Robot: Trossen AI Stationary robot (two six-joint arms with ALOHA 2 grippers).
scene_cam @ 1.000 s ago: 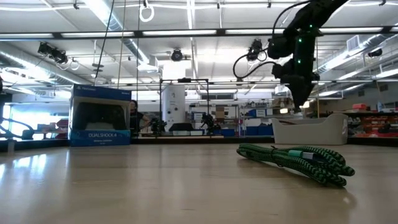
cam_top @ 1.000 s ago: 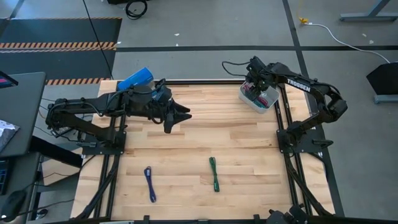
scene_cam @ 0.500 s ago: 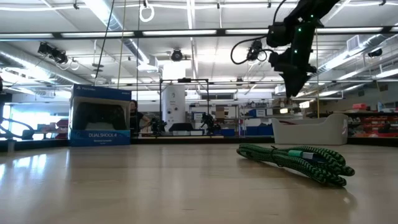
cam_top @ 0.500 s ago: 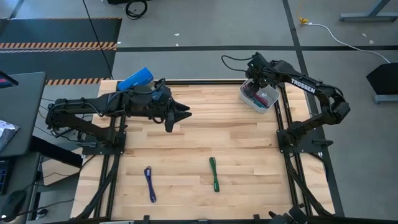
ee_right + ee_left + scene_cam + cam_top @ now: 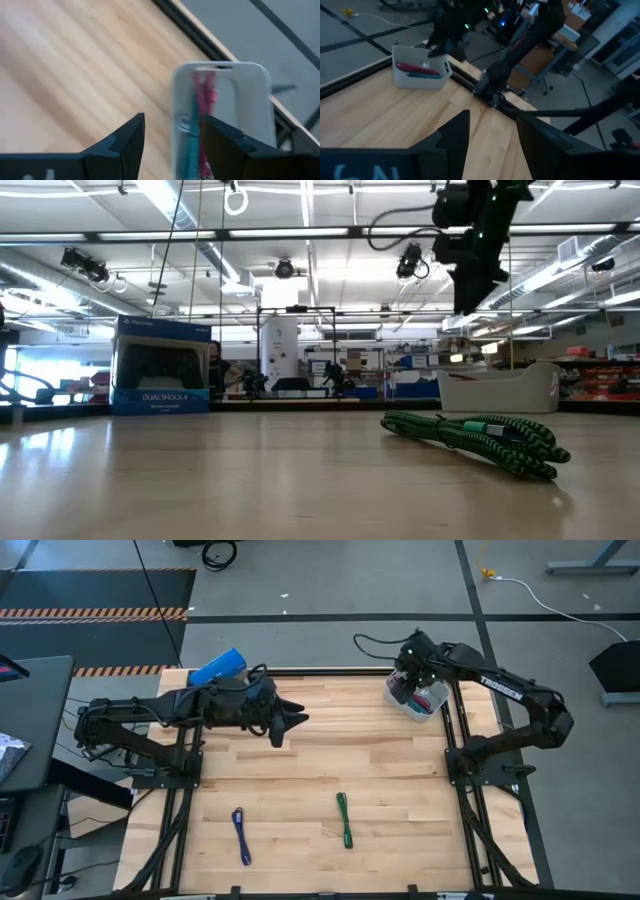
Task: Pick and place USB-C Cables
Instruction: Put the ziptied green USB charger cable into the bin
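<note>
- Logging my right gripper [image 5: 405, 675]: it hangs above the clear tray [image 5: 436, 703] at the table's far right corner, fingers [image 5: 131, 136] apart with nothing between them.
- Tray contents, as my right wrist view shows them: a maroon cable [image 5: 205, 95] and a teal cable [image 5: 192, 146] side by side; a greyish coil lies at the teal one's side, too blurred for me to identify.
- Green cable [image 5: 344, 819]: on the bare table [image 5: 400, 770], near the front edge, roughly central.
- Purple-blue cable [image 5: 241, 835]: on the table near the front, to the left of the green one and well apart from it.
- Left gripper [image 5: 291, 724]: I have it waiting over the far left part of the table, fingers [image 5: 456, 133] apart, holding nothing.
- Blue box [image 5: 217, 667]: far left corner, behind the left arm.
</note>
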